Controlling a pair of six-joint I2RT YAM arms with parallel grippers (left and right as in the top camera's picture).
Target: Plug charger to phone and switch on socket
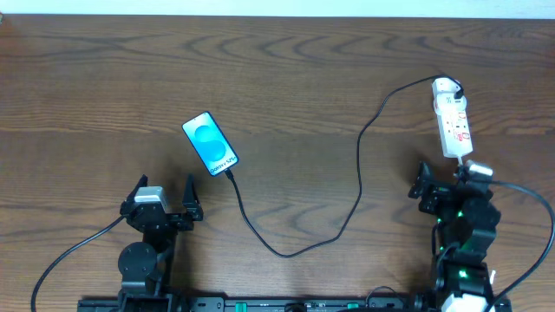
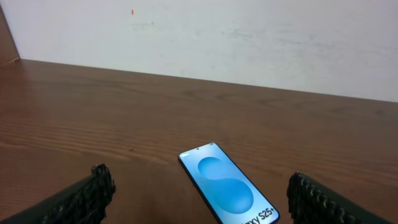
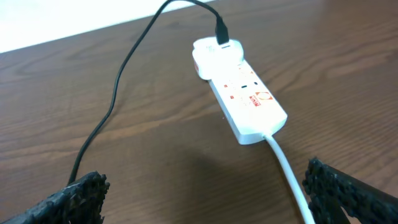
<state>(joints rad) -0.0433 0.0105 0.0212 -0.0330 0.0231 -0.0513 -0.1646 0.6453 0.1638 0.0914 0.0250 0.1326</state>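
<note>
Your left gripper (image 1: pixel 165 198) sits by the near edge on the left side, its fingers (image 2: pixel 87 194) spread wide with nothing between them. The phone (image 1: pixel 210 143) lies flat just beyond it, left of the bench's middle, skewed so its top end points toward the far left corner. Its screen is lit blue with dark text. In the left wrist view the phone (image 2: pixel 229 190) shows between the two fingers, and its near end is cut off by the frame.

Your right gripper (image 1: pixel 449 178) is also spread and holds nothing. It stands toward the near right corner, just short of the near end of the socket (image 1: pixel 452 120). The socket lies by the right edge, its length running toward the far edge. Its white cord (image 3: pixel 286 171) leaves the near end and passes between the right fingers (image 3: pixel 84 194).

The charger (image 1: pixel 360 186) starts at a white adaptor (image 3: pixel 208 55) on the socket's far end, bends left, drops toward the near edge and loops back up to the phone's near end. Its tip meets the phone there; you cannot tell whether it is seated. The switch positions cannot be read either.
</note>
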